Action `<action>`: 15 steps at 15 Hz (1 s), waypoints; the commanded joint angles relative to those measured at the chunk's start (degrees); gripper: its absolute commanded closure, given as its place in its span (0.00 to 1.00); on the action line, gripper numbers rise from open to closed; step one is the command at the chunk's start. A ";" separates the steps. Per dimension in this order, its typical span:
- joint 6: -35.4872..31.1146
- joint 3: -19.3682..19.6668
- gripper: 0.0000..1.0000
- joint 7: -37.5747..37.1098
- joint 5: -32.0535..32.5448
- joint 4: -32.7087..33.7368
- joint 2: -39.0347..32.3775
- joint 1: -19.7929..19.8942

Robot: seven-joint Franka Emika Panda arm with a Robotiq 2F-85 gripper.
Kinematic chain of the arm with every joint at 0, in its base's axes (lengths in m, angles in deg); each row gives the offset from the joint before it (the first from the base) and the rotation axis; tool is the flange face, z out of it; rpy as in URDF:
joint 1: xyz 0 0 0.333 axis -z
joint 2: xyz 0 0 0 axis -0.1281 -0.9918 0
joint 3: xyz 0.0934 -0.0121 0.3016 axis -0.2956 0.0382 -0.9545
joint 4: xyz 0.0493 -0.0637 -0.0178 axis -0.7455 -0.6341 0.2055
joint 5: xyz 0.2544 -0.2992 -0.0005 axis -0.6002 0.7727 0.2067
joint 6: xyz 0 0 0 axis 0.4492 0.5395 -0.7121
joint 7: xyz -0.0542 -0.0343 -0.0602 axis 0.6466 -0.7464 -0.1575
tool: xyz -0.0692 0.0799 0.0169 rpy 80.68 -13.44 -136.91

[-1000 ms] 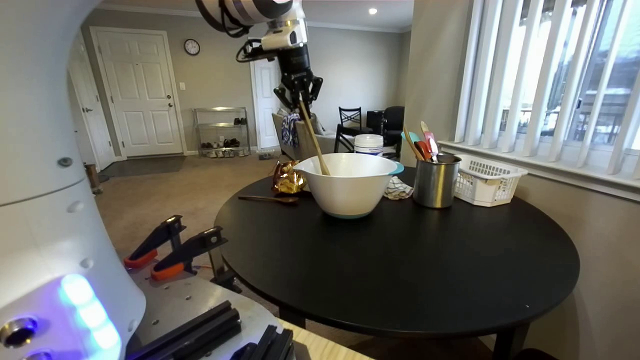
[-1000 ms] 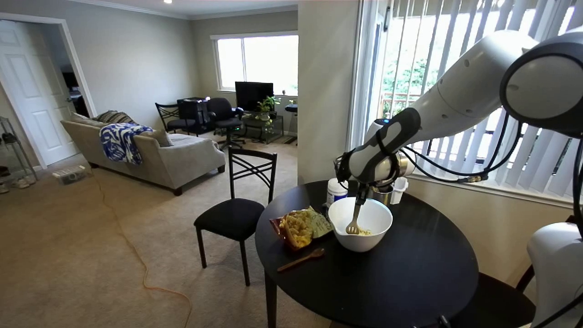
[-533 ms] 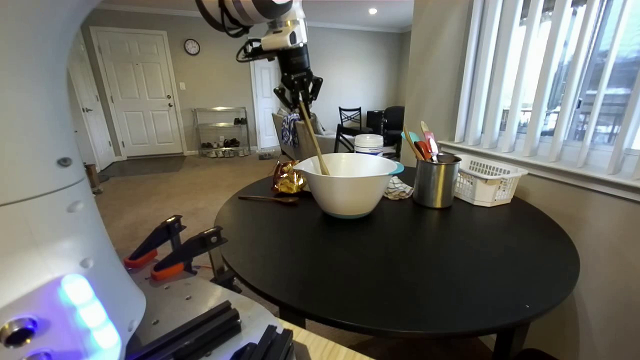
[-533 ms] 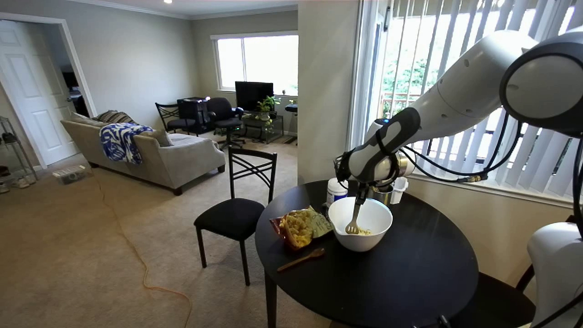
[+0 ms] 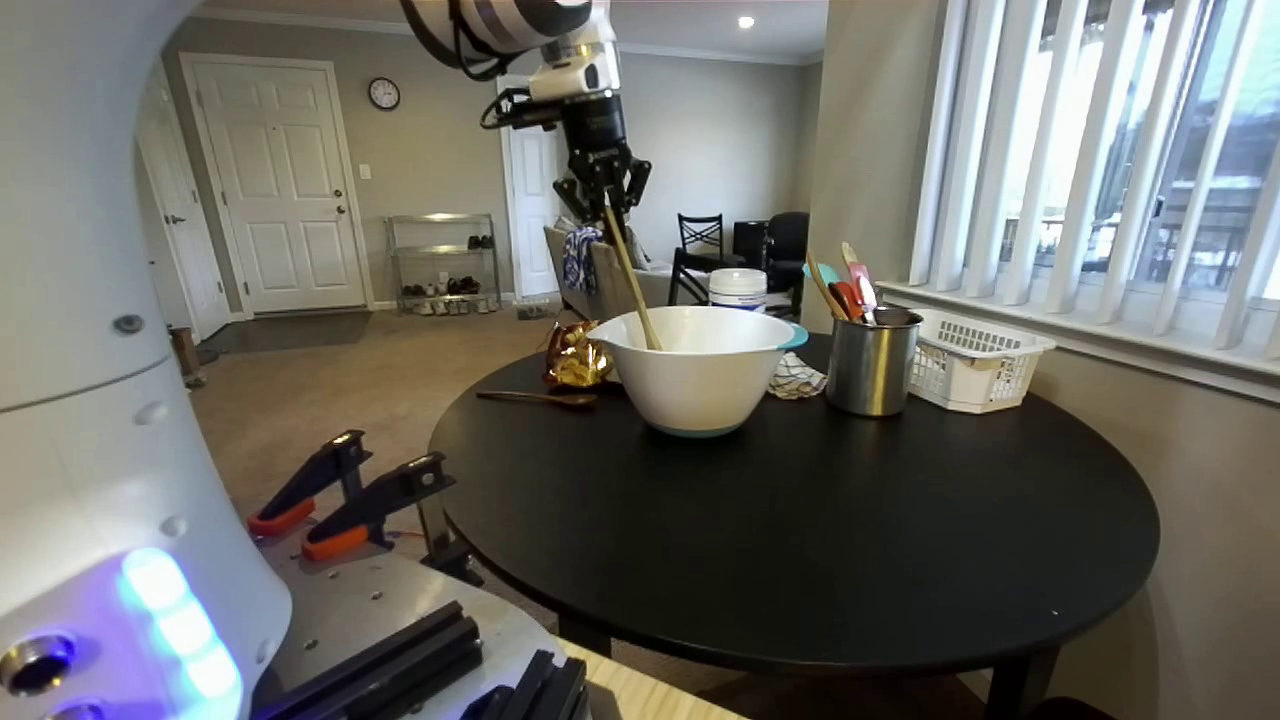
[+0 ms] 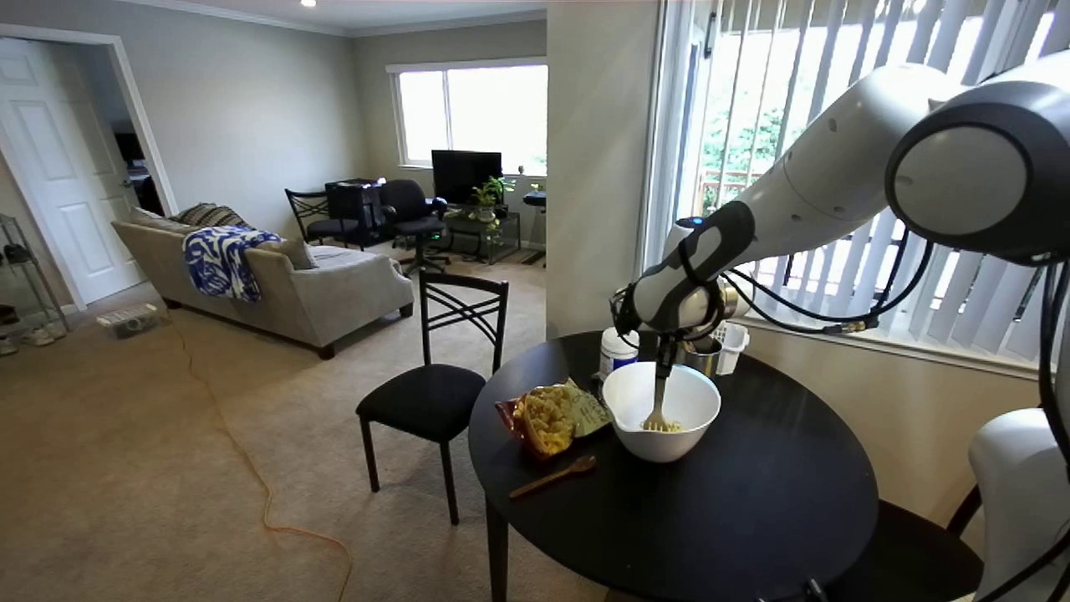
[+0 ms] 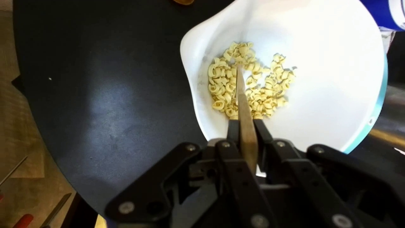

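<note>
My gripper is shut on the handle of a wooden fork-like utensil. The gripper also shows above the bowl in an exterior view. The utensil slants down into a white mixing bowl with a teal handle and base. In an exterior view the slotted head of the utensil is low inside the bowl. In the wrist view the utensil's far end meets pale yellow curled pasta on the bowl's floor. The bowl stands upright on a round black table.
An open bag with yellow contents and a brown wooden spoon lie beside the bowl. A white jar, checked cloth, steel utensil holder and white basket stand around it. A chair is near the table.
The arm and gripper have shifted slightly, a little to the right in an exterior view. The utensil's head has moved a little across the bowl and its handle stands more upright. The bowl has not moved.
</note>
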 commanded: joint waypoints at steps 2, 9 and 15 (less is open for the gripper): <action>7.48 -12.65 0.94 -3.18 4.36 4.77 0.45 14.25; 16.79 -39.49 0.94 -5.45 7.05 13.97 -1.29 41.82; 17.70 -47.96 0.94 -14.26 15.77 18.12 -3.95 49.25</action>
